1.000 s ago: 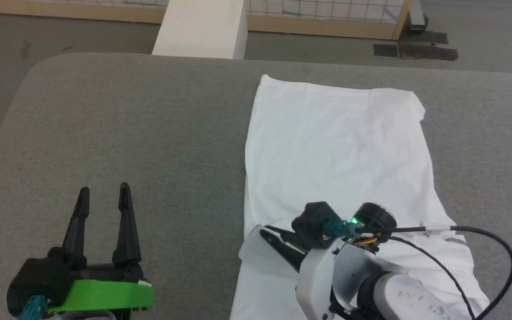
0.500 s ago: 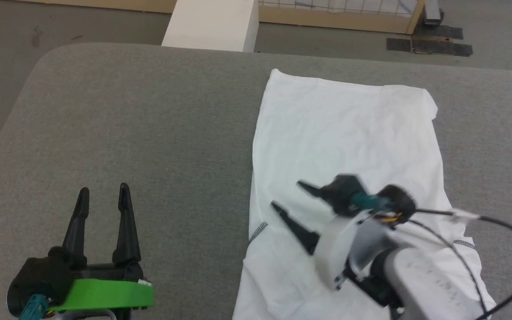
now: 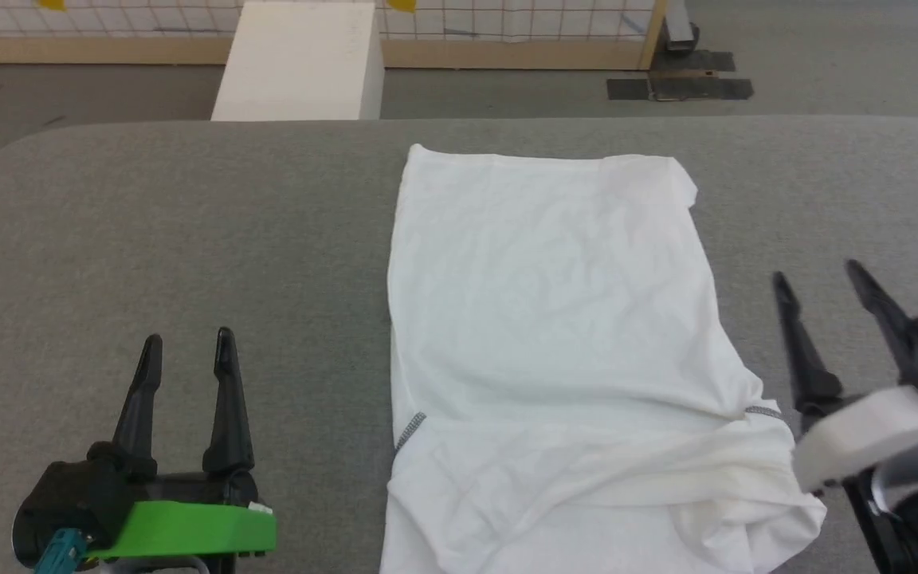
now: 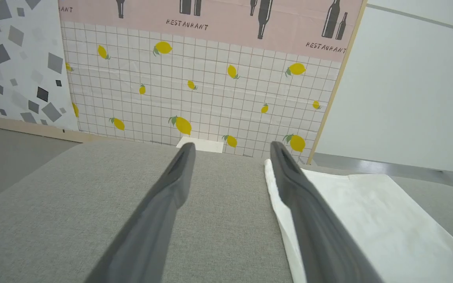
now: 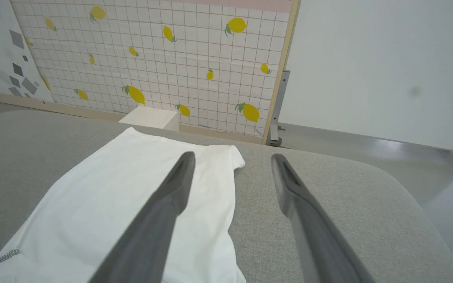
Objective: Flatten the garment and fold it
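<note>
White shirt (image 3: 547,319) lies folded lengthwise on the grey padded table (image 3: 188,223), near end rumpled; crosswise folds probably remain. Left gripper (image 3: 188,335) and right gripper (image 3: 816,271) gape empty.

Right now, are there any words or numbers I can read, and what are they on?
"RESTAURANT": on the pink wall panel, left wrist view.
"RESTAURANT": same panel, further right.
"...ANT": its left end, start cut off.
The garment: no writing seen.
</note>
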Motion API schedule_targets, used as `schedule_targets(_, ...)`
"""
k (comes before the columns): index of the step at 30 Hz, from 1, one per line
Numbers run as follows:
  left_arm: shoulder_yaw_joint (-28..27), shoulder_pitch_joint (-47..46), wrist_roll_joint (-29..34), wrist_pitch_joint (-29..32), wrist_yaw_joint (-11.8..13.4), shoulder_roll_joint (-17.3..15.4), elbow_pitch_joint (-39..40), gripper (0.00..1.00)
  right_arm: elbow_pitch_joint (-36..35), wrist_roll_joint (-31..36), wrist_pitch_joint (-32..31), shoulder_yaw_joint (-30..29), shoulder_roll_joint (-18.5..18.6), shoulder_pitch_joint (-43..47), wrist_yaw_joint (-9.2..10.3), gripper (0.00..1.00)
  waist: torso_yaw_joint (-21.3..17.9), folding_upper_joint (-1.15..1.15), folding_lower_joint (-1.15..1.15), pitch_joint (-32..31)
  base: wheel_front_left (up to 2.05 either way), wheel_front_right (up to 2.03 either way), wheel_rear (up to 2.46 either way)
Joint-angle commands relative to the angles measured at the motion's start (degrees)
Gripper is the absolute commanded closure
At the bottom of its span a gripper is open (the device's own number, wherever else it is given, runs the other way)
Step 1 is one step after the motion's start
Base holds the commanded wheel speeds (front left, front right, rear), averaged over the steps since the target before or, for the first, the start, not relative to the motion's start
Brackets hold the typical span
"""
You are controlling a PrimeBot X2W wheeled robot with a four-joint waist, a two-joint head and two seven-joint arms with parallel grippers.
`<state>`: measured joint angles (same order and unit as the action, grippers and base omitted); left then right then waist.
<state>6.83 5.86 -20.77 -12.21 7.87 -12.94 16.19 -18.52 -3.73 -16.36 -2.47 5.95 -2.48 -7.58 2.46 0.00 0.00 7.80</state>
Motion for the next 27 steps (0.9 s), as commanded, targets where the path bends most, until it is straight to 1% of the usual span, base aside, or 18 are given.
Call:
schedule_targets(1, 0.33, 0.57, -0.75, -0.52, 0.02, -0.04, -0.17, 0.00, -2.50, 1.54, 1.32, -2.88, -1.74, 3.10, 0.09, 0.00, -1.85, 0.00, 0.00, 0.05, 0.00, 0.00, 0.00)
schedule_targets(4, 0.88, 1.10, -0.95, -0.55, -0.17, 0.14, -0.80, 0.00, -3.37, 1.99, 2.90, -5.37, -2.73, 5.94, 0.09, 0.00, -2.62, 0.00, 0.00, 0.54, 0.00, 0.00, 0.00)
schedule_targets(7, 0.96, 0.43, -1.19, -0.32, -0.43, -0.06, -1.02, 0.00, -3.59, 1.78, 4.14, -6.21, -2.99, 7.44, 0.09, 0.00, -3.11, 0.00, 0.00, 1.50, 0.00, 0.00, 0.00)
schedule_targets(9, 0.83, -1.47, -1.28, 0.64, -1.13, -1.08, -0.76, 0.00, -3.87, 0.42, 4.78, -6.60, -3.03, 7.65, 0.09, 0.00, -3.33, 0.00, 0.00, 2.68, 0.00, 0.00, 0.00)
schedule_targets(11, 0.91, -4.82, -0.12, 2.67, -1.83, -3.13, -0.32, 0.00, -4.15, -0.37, 5.47, -7.01, -3.04, 7.32, 0.09, 0.00, -3.33, 0.00, 0.00, 4.18, 0.00, 0.00, 0.00)
schedule_targets(14, 1.05, -12.76, 0.56, 7.85, -3.28, -6.08, 0.21, 0.00, -4.61, -0.74, 6.09, -6.43, -3.05, 5.83, 0.09, 0.00, -3.47, 0.00, 0.00, 7.31, 0.00, 0.00, 0.00)
schedule_targets(15, 1.21, -15.60, 1.06, 9.92, -4.08, -7.55, -0.05, 0.00, -4.79, -0.71, 6.12, -5.91, -3.06, 5.24, 0.09, 0.00, -3.65, 0.00, 0.00, 8.51, 0.00, 0.00, 0.00)
schedule_targets(16, 1.56, -19.37, 1.49, 12.51, -5.14, -9.12, -0.61, 0.00, -4.87, -0.61, 6.23, -5.37, -3.06, 4.43, 0.09, 0.00, -3.79, 0.00, 0.00, 9.67, 0.00, 0.00, 0.00)
schedule_targets(19, 2.38, -30.03, 1.14, 19.28, -7.93, -11.90, -2.30, 0.00, -5.40, -0.45, 6.44, -4.36, -3.06, 2.44, 0.09, 0.00, -4.28, 0.00, 0.00, 13.43, 0.00, 0.00, 0.00)
schedule_targets(21, 2.89, -38.75, 1.13, 23.64, -10.35, -14.16, -4.82, 0.00, -5.98, -0.28, 6.54, -3.68, -3.06, 0.96, 0.09, 0.00, -4.88, 0.00, 0.00, 16.49, 0.00, 0.00, 0.00)
schedule_targets(22, 3.13, -42.02, 0.62, 25.11, -11.00, -14.35, -6.08, 0.00, -6.21, -0.19, 6.61, -3.48, -3.06, 0.37, 0.09, 0.00, -5.11, 0.00, 0.00, 17.61, 0.00, 0.00, 0.00)
schedule_targets(25, 3.74, -51.89, -2.58, 29.94, -12.36, -13.49, -11.37, 0.00, -6.85, -0.11, 6.85, -3.08, -3.06, -1.34, 0.09, 0.00, -6.02, 0.00, 0.00, 21.44, 0.00, 0.00, 0.00)
schedule_targets(27, 5.32, -56.91, -3.21, 32.72, -13.44, -14.05, -15.00, 0.00, -7.00, -0.30, 7.17, -2.85, -3.06, -2.22, 0.09, 0.00, -6.72, 0.00, 0.00, 23.60, 0.00, 0.00, 0.00)
